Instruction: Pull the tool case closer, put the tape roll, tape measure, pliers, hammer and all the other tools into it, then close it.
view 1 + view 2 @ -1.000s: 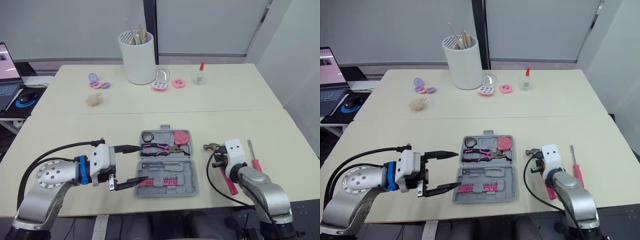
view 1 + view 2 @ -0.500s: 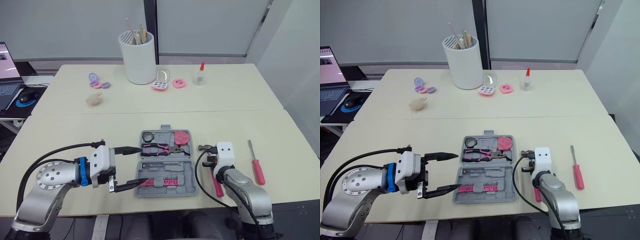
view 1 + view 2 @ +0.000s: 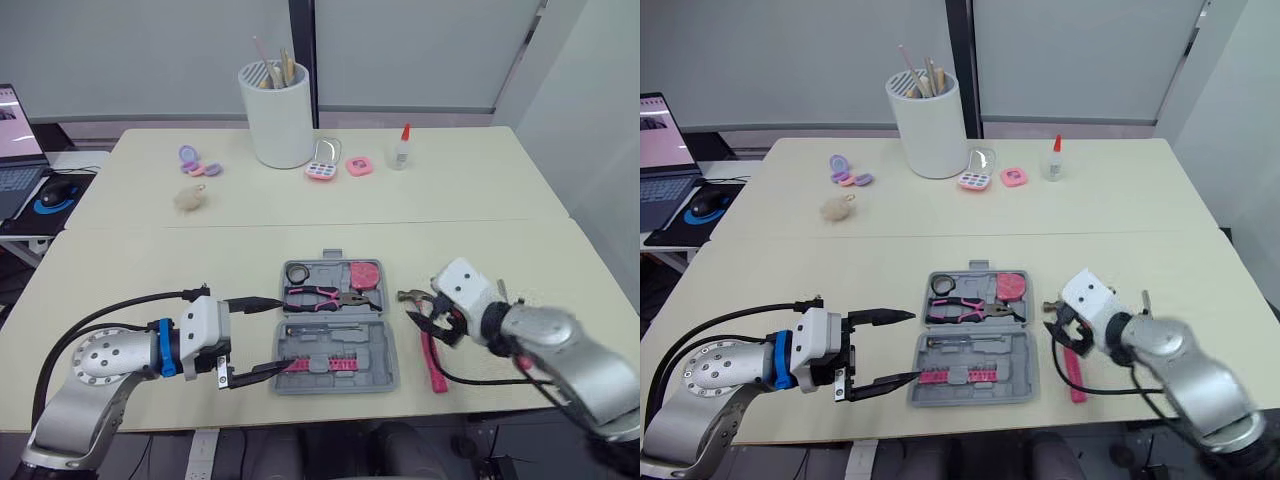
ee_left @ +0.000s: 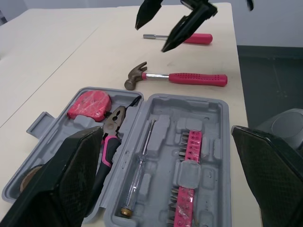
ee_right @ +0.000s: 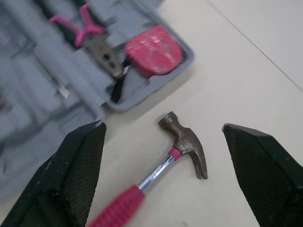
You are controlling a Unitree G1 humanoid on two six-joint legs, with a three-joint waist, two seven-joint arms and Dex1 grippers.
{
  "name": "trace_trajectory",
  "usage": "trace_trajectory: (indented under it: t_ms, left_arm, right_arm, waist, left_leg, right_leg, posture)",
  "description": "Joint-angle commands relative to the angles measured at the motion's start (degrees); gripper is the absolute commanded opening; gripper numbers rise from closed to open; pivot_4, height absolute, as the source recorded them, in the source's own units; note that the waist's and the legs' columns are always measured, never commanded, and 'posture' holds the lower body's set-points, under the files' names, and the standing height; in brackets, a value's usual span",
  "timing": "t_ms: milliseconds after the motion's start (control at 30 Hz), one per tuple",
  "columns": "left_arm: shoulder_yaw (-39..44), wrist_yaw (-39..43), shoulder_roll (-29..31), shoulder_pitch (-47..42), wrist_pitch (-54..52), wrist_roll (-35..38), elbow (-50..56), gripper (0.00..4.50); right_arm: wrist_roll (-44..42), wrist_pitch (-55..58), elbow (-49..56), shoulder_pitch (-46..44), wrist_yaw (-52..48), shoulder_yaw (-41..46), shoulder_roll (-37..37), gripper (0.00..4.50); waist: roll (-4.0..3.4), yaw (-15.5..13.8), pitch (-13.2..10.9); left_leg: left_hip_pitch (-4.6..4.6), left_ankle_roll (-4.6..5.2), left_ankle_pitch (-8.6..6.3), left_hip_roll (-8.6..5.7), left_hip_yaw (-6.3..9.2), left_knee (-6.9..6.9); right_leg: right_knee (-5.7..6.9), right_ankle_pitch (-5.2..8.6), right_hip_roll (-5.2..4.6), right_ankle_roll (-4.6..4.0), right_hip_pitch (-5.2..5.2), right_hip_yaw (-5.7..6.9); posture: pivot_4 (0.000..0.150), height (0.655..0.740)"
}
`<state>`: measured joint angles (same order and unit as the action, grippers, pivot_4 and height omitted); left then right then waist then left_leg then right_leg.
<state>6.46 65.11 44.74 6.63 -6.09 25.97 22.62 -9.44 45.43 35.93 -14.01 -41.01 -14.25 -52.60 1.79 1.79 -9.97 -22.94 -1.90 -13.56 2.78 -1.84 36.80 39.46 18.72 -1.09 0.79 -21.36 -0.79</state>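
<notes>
Evidently the hammer (image 5: pixel 163 171) is the step in hand. It lies flat on the bench just right of the open tool case (image 3: pixel 388 372), head toward the case. The right tool (image 5: pixel 162 126) hangs above its head end with fingers spread wide and nothing between them. The left tool (image 3: pixel 283 331) is likewise apart, held at the case's left edge, its nearer finger close to the pink bit strip (image 3: pixel 320 364).

A grasp across the handle close to the head is advised, since the steel head is judged heavy and would swing down if the far end were taken. The ribbed pink grip should be preferred to the slim, smooth metal shaft, which may slip. The fingers should straddle the handle squarely before they are brought together.

The case is moulded grey plastic with shaped recesses, so the hammer will need aligning with its slot. Already seated in the far half are the pliers (image 3: pixel 318 295), the rounded pink tape measure (image 3: pixel 363 273) and the black ring of the tape roll (image 3: pixel 296 273). A red-handled screwdriver (image 4: pixel 189 38) lies beyond the hammer.
</notes>
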Motion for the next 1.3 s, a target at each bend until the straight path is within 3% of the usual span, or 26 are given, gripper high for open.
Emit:
trace_trajectory:
  t_ms: [33, 167, 400, 567, 833, 1033, 1300]
  left_arm:
    - [0.05, -0.36, 0.28, 0.11, -0.31, 0.73, 2.67, 4.5]
    - [-0.14, -0.95, 0.41, 0.25, -1.1, 0.94, 3.78, 4.5]
    - [0.1, -1.1, 0.36, 1.97, -1.05, 0.78, 4.8, 4.5]
    - [-0.08, -0.86, -0.14, 3.54, 0.84, -0.15, 4.05, 4.5]
    - [-0.3, -3.5, -0.36, 5.31, 0.11, -0.56, 7.11, 4.5]
    - [-0.2, -4.83, 0.04, 5.21, -1.23, -0.29, 8.35, 4.5]
    - [-1.05, -4.72, -0.44, 4.18, -0.64, -0.71, 7.04, 4.5]
  right_arm:
    - [8.37, -25.24, -10.12, -7.13, -16.1, -7.09, -7.57, 3.99]
    - [15.71, -48.81, -25.2, -19.3, -28.36, -14.04, -7.71, 3.99]
    - [29.18, -86.13, -50.83, -37.86, -38.55, -27.59, 2.44, 3.99]
    - [36.61, -98.61, -64.14, -43.53, -38.33, -33.47, 8.98, 3.99]
    - [47.6, -103.62, -77.65, -46.24, -29.92, -36.32, 17.12, 3.99]
    - [56.46, -103.71, -85.73, -48.86, -21.01, -38.18, 19.49, 2.58]
    - [58.5, -107.82, -88.81, -49.49, -15.94, -37.89, 19.94, 1.42]
  waist:
    - [0.02, 0.05, -0.01]
    - [0.0, 0.6, -0.06]
    - [0.02, 0.57, -0.11]
    - [0.02, -0.03, -0.13]
    - [0.01, 0.04, -0.13]
    - [0.05, 0.08, -0.1]
    - [0.15, 0.1, -0.03]
  left_leg:
    - [-0.01, 0.0, 0.0, 0.01, 0.0, -0.06]
    - [0.02, 0.0, 0.0, 0.03, -0.04, -0.01]
    - [0.0, -0.01, 0.01, 0.02, -0.07, 0.07]
    - [0.0, -0.01, 0.01, 0.02, -0.07, 0.12]
    - [0.04, -0.02, 0.02, -0.01, -0.09, 0.17]
    - [0.21, -0.03, 0.03, 0.01, -0.08, 0.18]
    - [0.35, -0.03, 0.03, 0.01, -0.06, 0.17]
  right_leg:
    - [-0.01, 0.0, 0.02, -0.01, -0.02, -0.01]
    - [0.01, -0.01, 0.06, -0.03, -0.04, -0.12]
    - [0.06, -0.02, -0.07, -0.05, -0.01, -0.11]
    - [0.15, -0.02, -0.14, -0.06, -0.01, -0.08]
    - [0.4, -0.01, -0.21, -0.11, -0.05, -0.09]
    - [0.52, 0.01, -0.19, -0.15, 0.04, -0.07]
    - [0.54, -0.02, -0.19, -0.18, 0.17, -0.05]
  posture:
    - [0.15, 0.7366]
    - [0.15, 0.7366]
    - [0.15, 0.7366]
    - [0.15, 0.7366]
    - [0.15, 0.7366]
    - [0.15, 0.7366]
    - [0.15, 0.7366]
